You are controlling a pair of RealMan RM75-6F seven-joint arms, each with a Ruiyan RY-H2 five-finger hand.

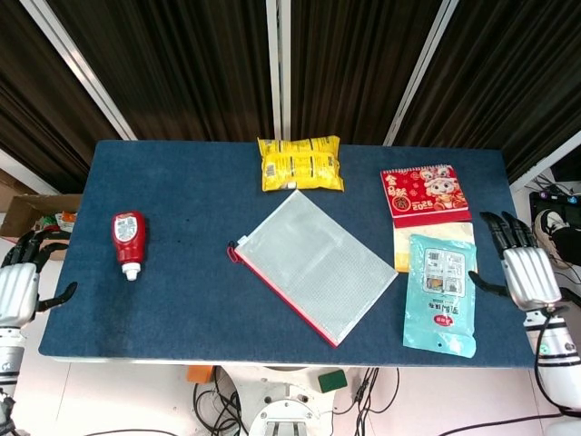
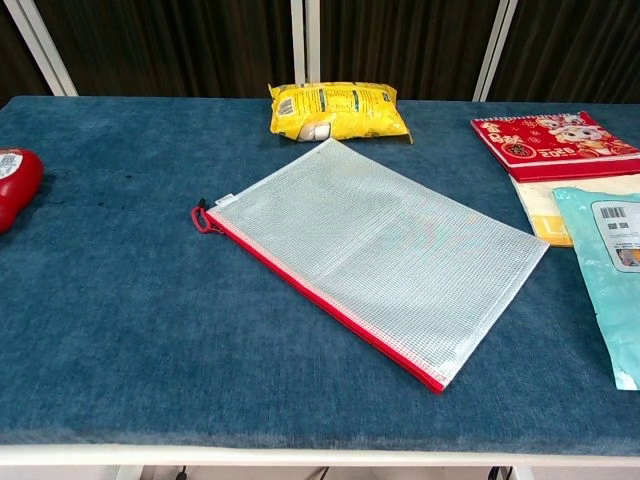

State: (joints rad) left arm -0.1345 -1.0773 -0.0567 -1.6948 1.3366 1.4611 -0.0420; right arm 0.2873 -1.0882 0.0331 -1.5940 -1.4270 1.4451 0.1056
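Note:
A white mesh zip pouch (image 1: 317, 263) (image 2: 378, 250) with a red edge lies flat in the middle of the blue table (image 1: 200, 300). My left hand (image 1: 18, 286) hangs off the table's left edge, fingers spread, holding nothing; the red bottle (image 1: 128, 241) (image 2: 14, 183) is the thing nearest to it. Over the right edge my right hand (image 1: 526, 272) is open as well, just right of a light-blue packet (image 1: 442, 291) (image 2: 610, 270). Neither hand shows in the chest view.
A yellow snack bag (image 1: 300, 163) (image 2: 338, 110) lies at the back centre. A red booklet (image 1: 423, 193) (image 2: 553, 133) sits at the back right, with a pale yellow pad (image 1: 404, 241) (image 2: 535, 205) partly under the packet. A cardboard box (image 1: 36, 218) stands left of the table.

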